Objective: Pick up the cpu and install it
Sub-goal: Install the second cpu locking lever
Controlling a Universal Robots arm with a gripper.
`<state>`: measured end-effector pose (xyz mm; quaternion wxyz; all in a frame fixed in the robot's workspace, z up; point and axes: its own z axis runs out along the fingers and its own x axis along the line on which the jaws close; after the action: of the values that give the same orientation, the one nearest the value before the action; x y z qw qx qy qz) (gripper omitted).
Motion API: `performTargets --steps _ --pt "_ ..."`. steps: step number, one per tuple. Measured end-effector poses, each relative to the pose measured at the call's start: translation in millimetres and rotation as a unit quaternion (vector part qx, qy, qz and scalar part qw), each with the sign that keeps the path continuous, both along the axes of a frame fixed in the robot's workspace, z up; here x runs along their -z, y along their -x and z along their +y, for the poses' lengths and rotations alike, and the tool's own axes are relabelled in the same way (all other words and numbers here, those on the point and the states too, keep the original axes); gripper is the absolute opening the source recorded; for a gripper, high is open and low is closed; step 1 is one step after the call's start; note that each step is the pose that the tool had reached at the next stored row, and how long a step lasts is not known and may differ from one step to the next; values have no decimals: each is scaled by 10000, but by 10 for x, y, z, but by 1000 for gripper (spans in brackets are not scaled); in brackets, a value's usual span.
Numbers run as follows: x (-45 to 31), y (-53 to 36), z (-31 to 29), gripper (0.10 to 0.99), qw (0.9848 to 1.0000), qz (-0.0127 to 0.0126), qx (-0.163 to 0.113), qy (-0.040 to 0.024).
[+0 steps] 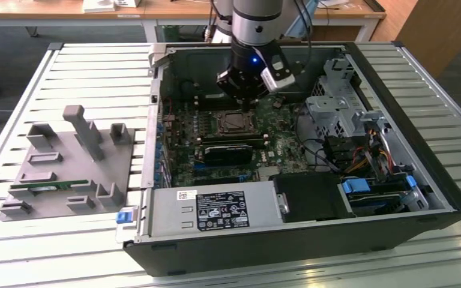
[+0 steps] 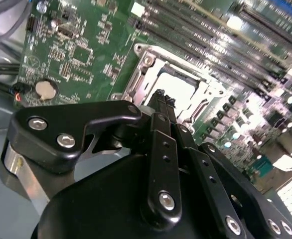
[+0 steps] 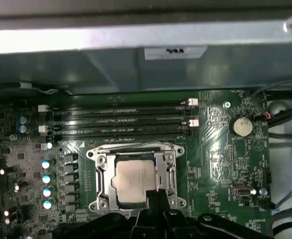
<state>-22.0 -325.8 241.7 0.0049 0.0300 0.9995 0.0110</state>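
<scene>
Black gripper (image 2: 163, 99) fingers are pressed together, holding nothing, poised just over one edge of the cpu (image 3: 134, 181), which sits in its motherboard socket (image 3: 100, 181). In the first wrist view the silver top shows almost whole; the exterior view adds the open computer case (image 1: 422, 180) and grey fixture tray (image 1: 66, 162) beside it.

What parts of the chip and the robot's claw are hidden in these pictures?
- The cpu: in the first wrist view, the gripper covers its near edge.
- In the second wrist view, the gripper hides a small part of the cpu.
- In the exterior view, the cpu is too small to judge seating.
</scene>
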Motion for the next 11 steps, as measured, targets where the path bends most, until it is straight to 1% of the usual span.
performTargets --steps 3,8,11 --pt "2 0 -64 106 10000 0 0 -1" --pt "3 0 -187 106 10000 0 0 0" --pt "5 0 -229 106 10000 0 0 0"
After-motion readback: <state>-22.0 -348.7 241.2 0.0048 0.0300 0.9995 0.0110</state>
